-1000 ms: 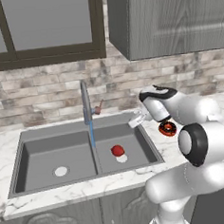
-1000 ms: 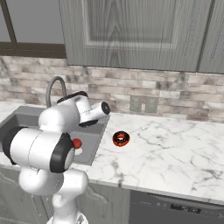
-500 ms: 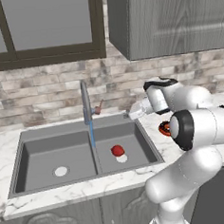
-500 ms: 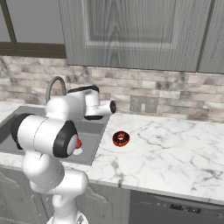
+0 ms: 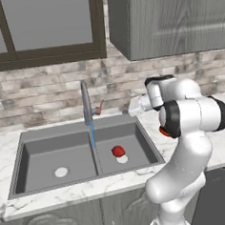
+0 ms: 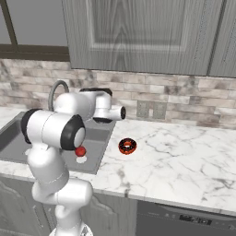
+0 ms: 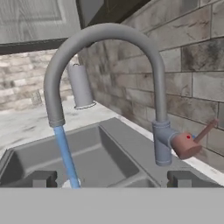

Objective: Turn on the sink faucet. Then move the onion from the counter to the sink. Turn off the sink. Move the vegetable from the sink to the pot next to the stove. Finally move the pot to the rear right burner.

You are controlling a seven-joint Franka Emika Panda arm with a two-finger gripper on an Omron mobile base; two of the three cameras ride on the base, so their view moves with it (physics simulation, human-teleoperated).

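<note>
Hand view: sink faucet is rising just ahead of the pincer, blue water streaming down.
Pincer: fingers are standing wide apart, gripping nothing.
Lever: sitting ahead, right of the tips (reddish).
Onion: lying in the sink, below the pincer.
Doughnut: resting on the counter, behind the pincer.

Even, flat light without a clear source; shadows are faint. The wall and counter textures look soft and slightly blurred. No glare, no edge distortion.
</note>
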